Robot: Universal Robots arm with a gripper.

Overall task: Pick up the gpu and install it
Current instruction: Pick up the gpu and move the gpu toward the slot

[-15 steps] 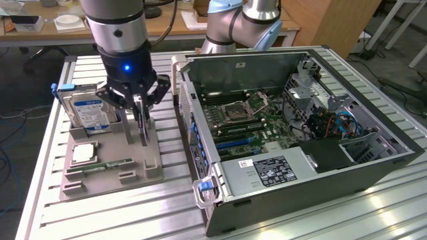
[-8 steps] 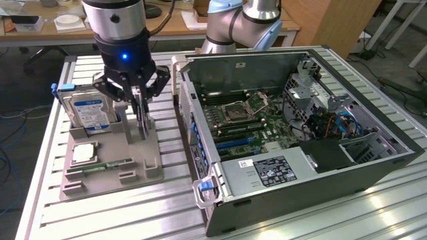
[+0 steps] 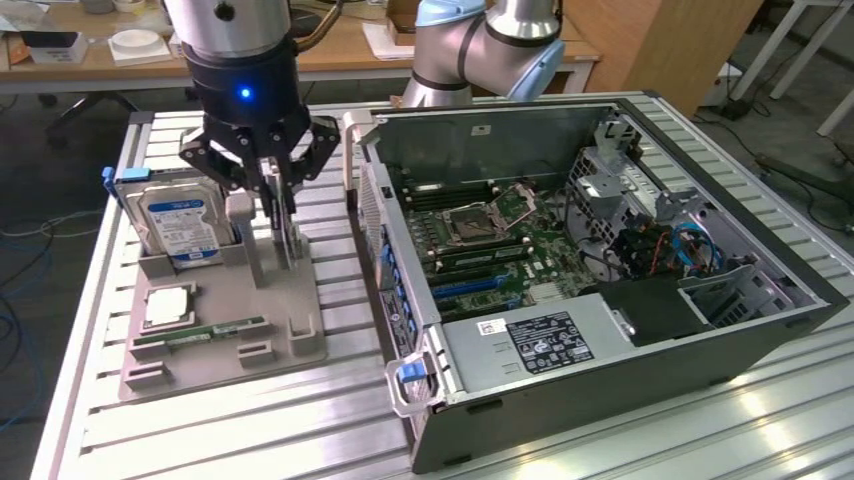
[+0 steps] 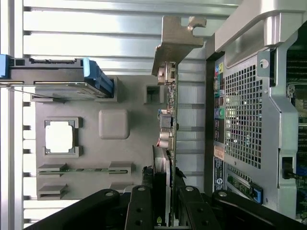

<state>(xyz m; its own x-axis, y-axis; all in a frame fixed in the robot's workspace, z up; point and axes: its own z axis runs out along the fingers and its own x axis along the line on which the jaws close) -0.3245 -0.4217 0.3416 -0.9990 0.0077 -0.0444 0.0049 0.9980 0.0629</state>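
Observation:
The gpu (image 3: 286,243) is a thin dark card standing on edge over the grey holder tray (image 3: 240,300), at the exterior view's left. My gripper (image 3: 275,200) comes down from above with its black fingers pressed on both faces of the card's upper part. In the wrist view the gpu (image 4: 168,120) shows edge-on with its silvery bracket (image 4: 176,37) at the far end. There my gripper (image 4: 164,196) is shut on the near end of the card. Whether the card's lower edge still rests in the holder I cannot tell.
A blue-and-white-labelled hard drive (image 3: 180,225) stands in the holder beside the gripper. A square processor chip (image 3: 168,305) and a green memory stick (image 3: 200,332) lie in the tray. The open computer case (image 3: 747,340) fills the exterior view's right, motherboard (image 3: 494,250) exposed. Its perforated rear panel (image 4: 244,120) is close to the card.

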